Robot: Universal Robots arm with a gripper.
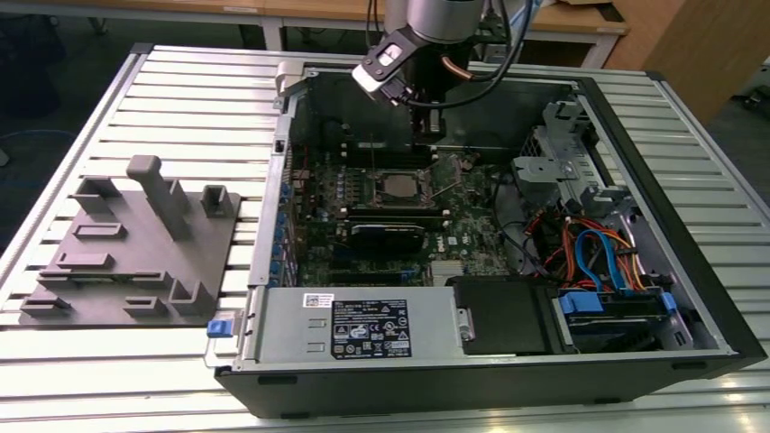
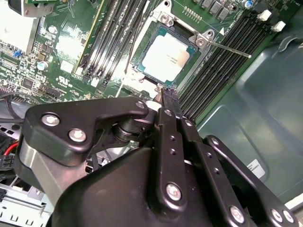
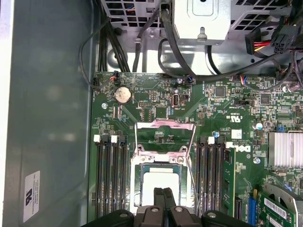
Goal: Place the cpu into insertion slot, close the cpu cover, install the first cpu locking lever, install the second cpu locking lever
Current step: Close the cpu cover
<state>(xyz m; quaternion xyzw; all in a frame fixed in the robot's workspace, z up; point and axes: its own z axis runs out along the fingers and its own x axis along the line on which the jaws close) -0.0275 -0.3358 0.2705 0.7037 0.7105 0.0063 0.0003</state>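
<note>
The cpu (image 3: pixel 161 180) sat in the insertion slot (image 3: pixel 140 176). We judged it flat, though one edge was hidden by the gripper (image 3: pixel 163 190), whose fingers were pressed together, pinching nothing, right over it. The cpu cover (image 3: pixel 165 124) stood raised beyond the slot, and a locking lever (image 2: pixel 229 49) stuck out unlatched across the memory slots (image 3: pixel 110 175). We saw the main risk as the fingertips catching the cpu and skewing it in the slot. A glancing push on the raised cover could also drop it onto a misaligned cpu, or the tips could snag the thin lever.
</note>
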